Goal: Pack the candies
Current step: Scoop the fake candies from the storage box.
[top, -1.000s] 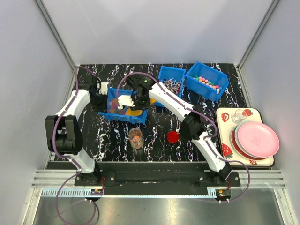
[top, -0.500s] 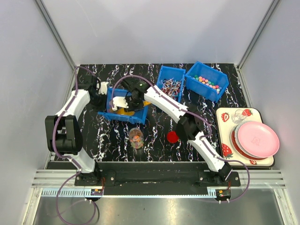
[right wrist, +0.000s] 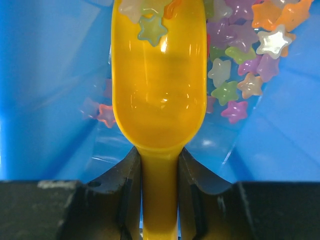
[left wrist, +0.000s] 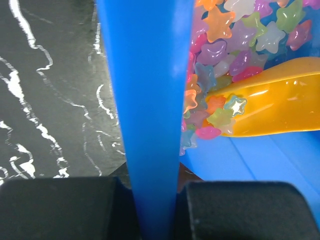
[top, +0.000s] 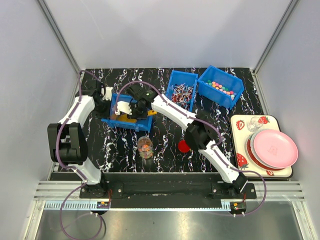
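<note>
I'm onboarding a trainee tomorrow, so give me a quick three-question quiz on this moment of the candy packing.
1. True or false: the left gripper is clamped on a wall of the blue bin that holds star candies.
2. What does the right gripper hold? A) a fork B) yellow scoop C) a sponge
3. Fill in: of the three bins, the scoop's bowl is in the ____ one.
Key: 1 true; 2 B; 3 leftmost.
</note>
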Controlling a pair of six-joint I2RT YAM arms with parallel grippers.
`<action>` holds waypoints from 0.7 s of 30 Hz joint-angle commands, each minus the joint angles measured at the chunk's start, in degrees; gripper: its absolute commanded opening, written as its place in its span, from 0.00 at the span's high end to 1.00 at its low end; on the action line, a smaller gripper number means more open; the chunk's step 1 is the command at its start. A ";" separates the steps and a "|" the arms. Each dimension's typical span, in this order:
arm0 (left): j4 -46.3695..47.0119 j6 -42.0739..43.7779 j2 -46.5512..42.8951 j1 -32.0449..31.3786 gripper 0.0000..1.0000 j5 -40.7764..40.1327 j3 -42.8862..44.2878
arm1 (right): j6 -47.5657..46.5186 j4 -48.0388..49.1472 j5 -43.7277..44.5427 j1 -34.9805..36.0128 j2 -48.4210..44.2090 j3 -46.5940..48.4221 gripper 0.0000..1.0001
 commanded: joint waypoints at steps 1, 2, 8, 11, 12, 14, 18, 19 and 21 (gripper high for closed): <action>3.10 -1.90 -4.48 -1.12 1.00 10.01 1.32 | 8.83 11.77 -5.94 -1.40 -2.19 -2.88 1.00; 3.10 -1.82 -4.39 -1.04 1.00 9.84 1.32 | 10.23 13.17 -7.60 -1.85 -2.72 -3.50 1.00; 3.02 -2.08 -3.95 -0.34 1.00 9.40 1.23 | 13.32 15.12 -11.21 -4.31 -5.80 -6.41 1.00; 3.02 -2.17 -3.95 0.28 1.00 9.31 1.14 | 14.02 14.95 -12.63 -5.10 -6.95 -6.76 1.00; 3.10 -2.17 -3.77 0.46 1.00 9.40 1.14 | 13.94 15.03 -12.63 -5.28 -7.64 -7.11 1.00; 3.10 -2.25 -3.77 0.98 1.00 9.05 1.14 | 14.03 14.77 -12.72 -5.72 -8.35 -7.55 1.00; 3.10 -2.43 -3.60 1.77 1.00 8.61 1.05 | 14.11 14.51 -12.80 -6.51 -10.46 -8.34 1.00; 2.93 -2.43 -3.51 2.04 1.00 8.43 1.05 | 14.11 14.42 -12.80 -6.77 -10.90 -8.43 1.00; 2.93 -2.60 -3.42 2.13 1.00 8.34 1.05 | 14.11 14.24 -12.63 -7.21 -11.87 -8.60 1.00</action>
